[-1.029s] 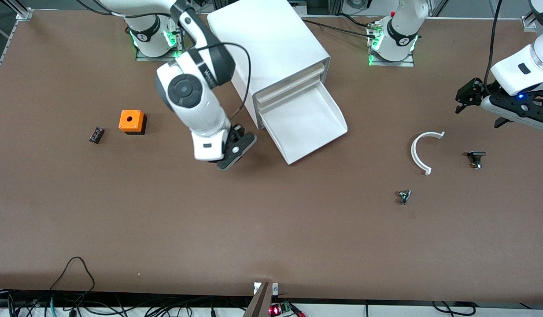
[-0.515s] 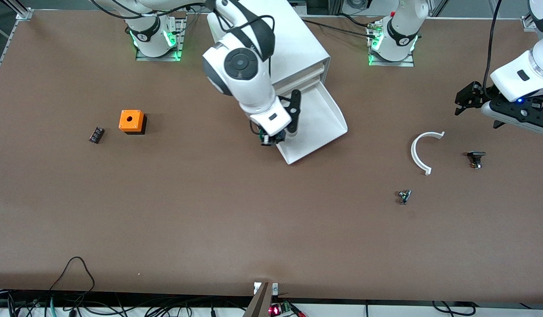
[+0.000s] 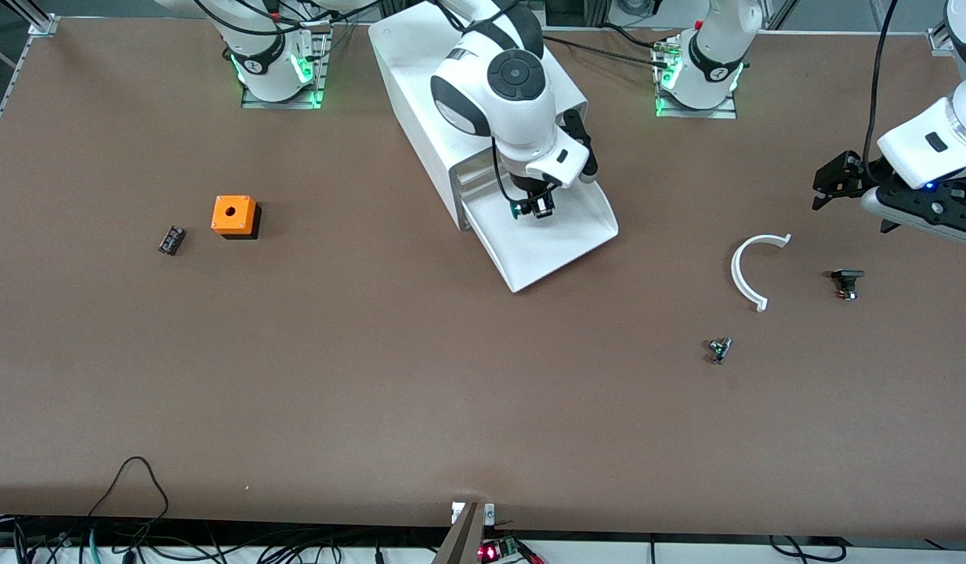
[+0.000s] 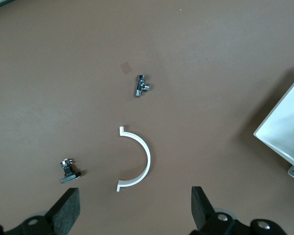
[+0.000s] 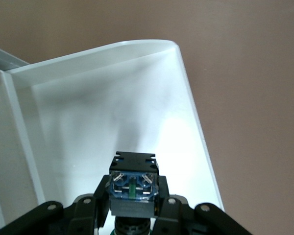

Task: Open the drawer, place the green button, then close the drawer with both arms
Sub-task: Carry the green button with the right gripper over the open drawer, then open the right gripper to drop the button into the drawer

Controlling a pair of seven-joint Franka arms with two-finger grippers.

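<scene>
Right gripper (image 3: 533, 205) clamped on the button (image 3: 522, 208) — bluish end (image 5: 132, 185) up, held over the drawer (image 3: 557, 239), which is pulled out of the white cabinet (image 3: 459, 86). Left gripper (image 3: 831, 178) fingers spread wide, empty — waiting over the table (image 3: 373, 376) near the white curved piece (image 3: 745, 270), toward the left arm's end from the drawer.

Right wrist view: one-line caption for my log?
Right gripper holds the button over the open white drawer.
</scene>
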